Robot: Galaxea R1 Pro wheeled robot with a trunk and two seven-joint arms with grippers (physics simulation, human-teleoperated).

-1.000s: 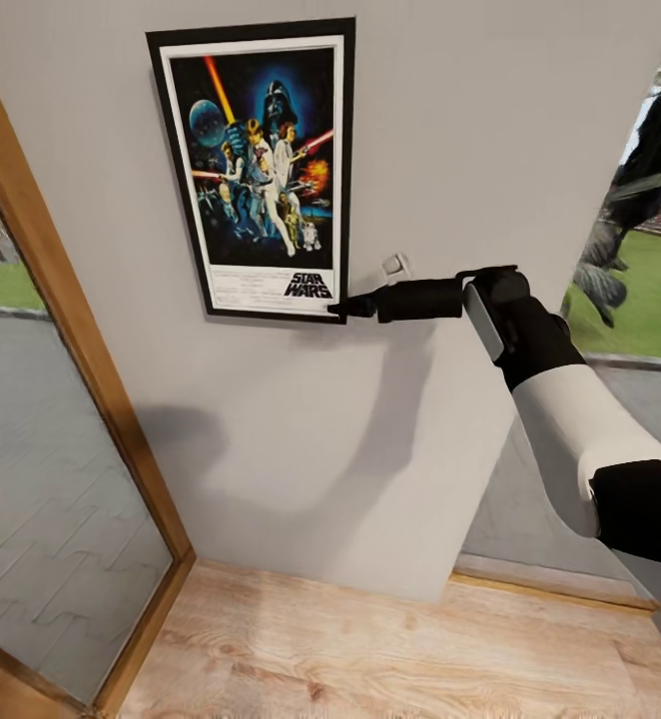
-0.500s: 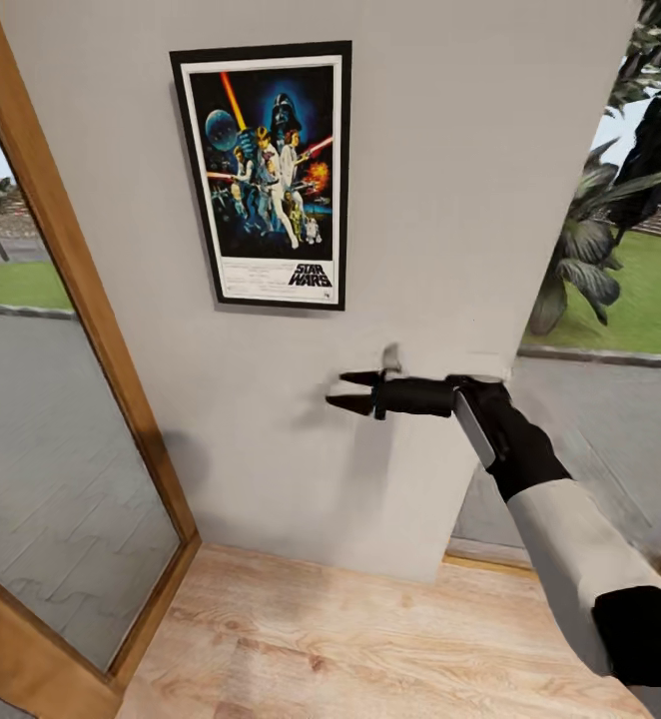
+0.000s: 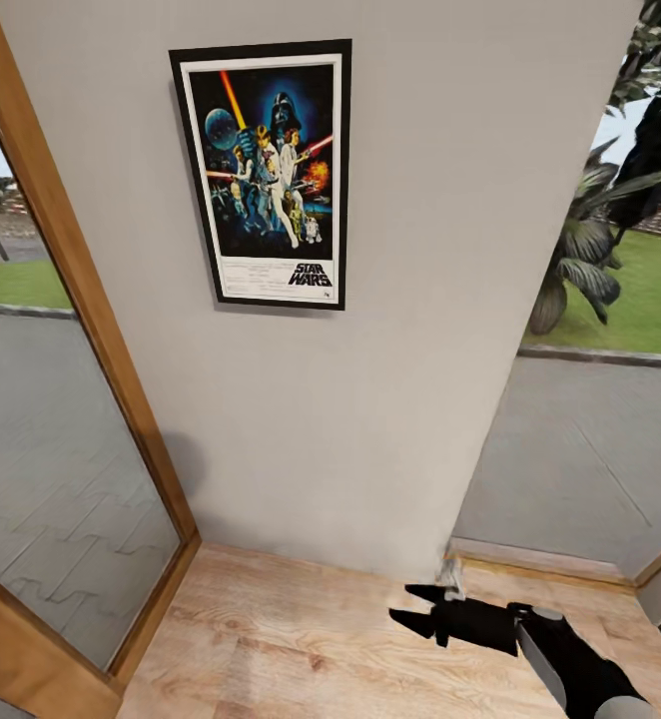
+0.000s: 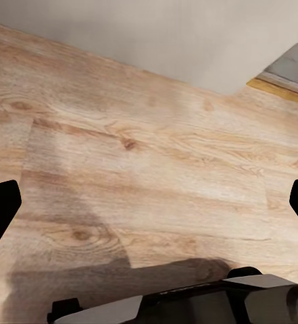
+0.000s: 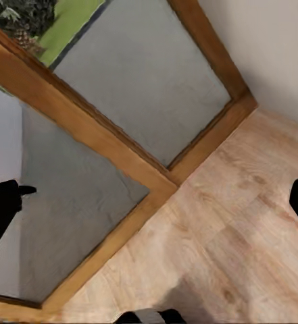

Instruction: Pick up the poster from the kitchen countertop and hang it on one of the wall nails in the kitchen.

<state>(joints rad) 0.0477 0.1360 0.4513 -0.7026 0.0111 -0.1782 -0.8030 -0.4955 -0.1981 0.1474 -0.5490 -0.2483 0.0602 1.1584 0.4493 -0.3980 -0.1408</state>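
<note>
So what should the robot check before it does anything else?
1. Poster up on the wall: ok, it sits flat against it.
2. Poster straight: ok, it does not lean.
3. Nail holding it: cannot tell, it is hidden behind the frame.
4. Right gripper let go: ok, it is open, empty and down near the floor, well away from the poster.
5. Left gripper free: ok, its fingers are spread wide over bare floor with nothing between them.
</note>
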